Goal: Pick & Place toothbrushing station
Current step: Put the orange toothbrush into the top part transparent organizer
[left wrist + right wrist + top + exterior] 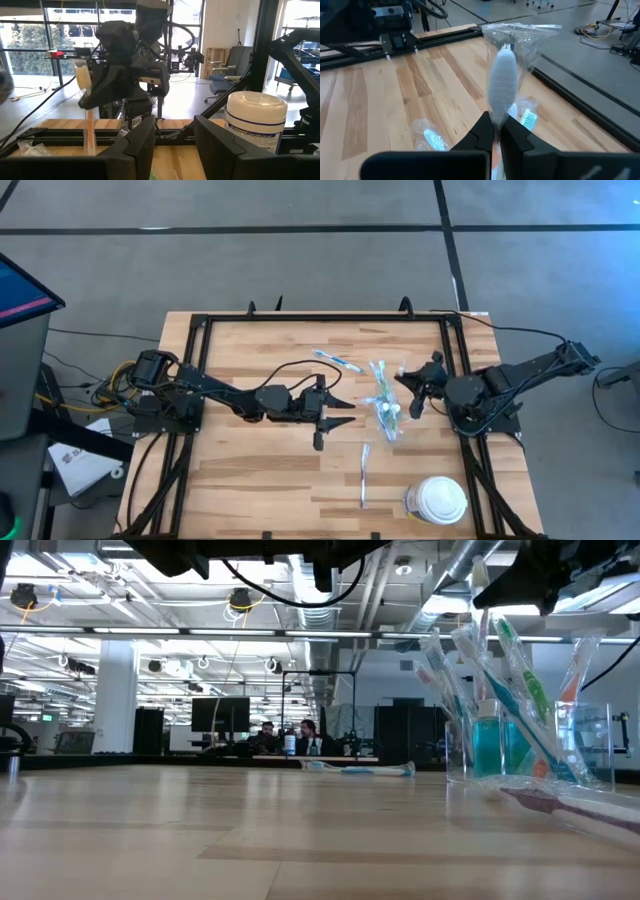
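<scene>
Clear-wrapped toothbrush (503,75) was pinched upright in my right hand (496,131), above the cup (388,412). Best lowered straight, handle first. Left hand (338,423) waited, fingers apart, empty.

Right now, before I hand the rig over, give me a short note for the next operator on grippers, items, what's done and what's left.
Right gripper: shut on a wrapped toothbrush, held above the table near the cup.
Left gripper: open, empty, mid-table.
Cup: at the table's right side, already holding several brushes and a teal tube.
Loose: one brush at the far side, one brush toward the near edge, beside the white container.
Done: part of the station is loaded.
Left: place the held brush, then probably the two loose ones.
</scene>
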